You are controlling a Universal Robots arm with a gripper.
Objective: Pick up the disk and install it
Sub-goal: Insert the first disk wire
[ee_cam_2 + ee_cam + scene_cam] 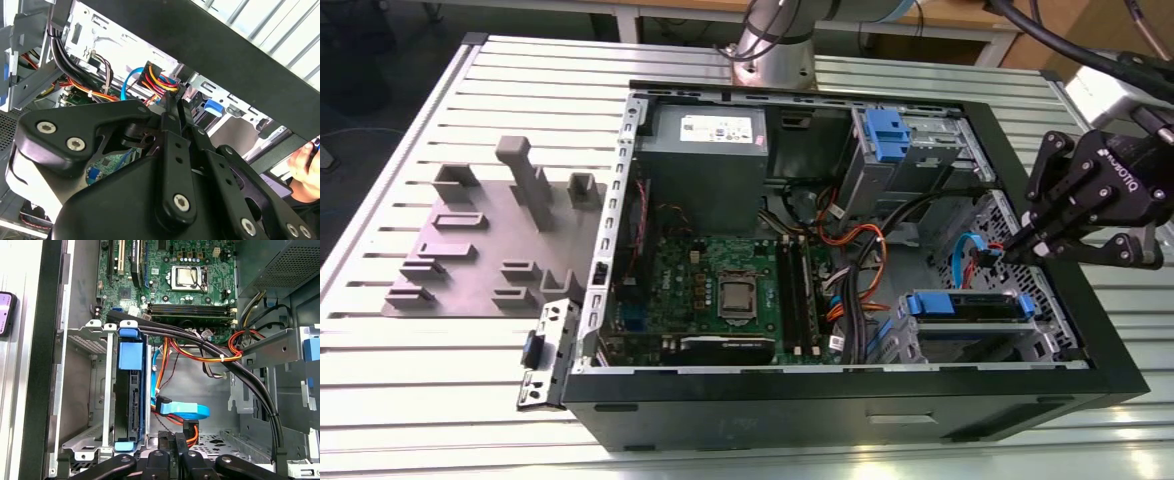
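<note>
The open computer case (854, 400), a black-framed metal box lying on its side, is being supported by a ribbed, slatted aluminium table (440, 400). Inside it, a green circuit board (720, 290) with a square silver processor socket is being shown beside a perforated grey power supply (700, 150) bearing a white sticker.

The gripper (1017, 248), a black linkage of flat, bolted metal bars, is being held over the case's edge at the exterior view's right, and its fingers are being kept pressed together with nothing between them. In the first wrist view the paired fingers (175, 450) are being seen closed just above a blue flat cable connector (182, 410).

The disk (129, 390) is being held edge-on in a grey sheet-metal bay, framed by its smooth blue plastic carrier; in the exterior view the disk (967, 305) is being seen in the bay near the case's front corner, below the gripper and apart from it. Bundled black, orange and red wires (210, 347) are being routed past the bay.

A grey moulded fixture (494, 240) with upright blocks is being left on the table at the exterior view's left.
</note>
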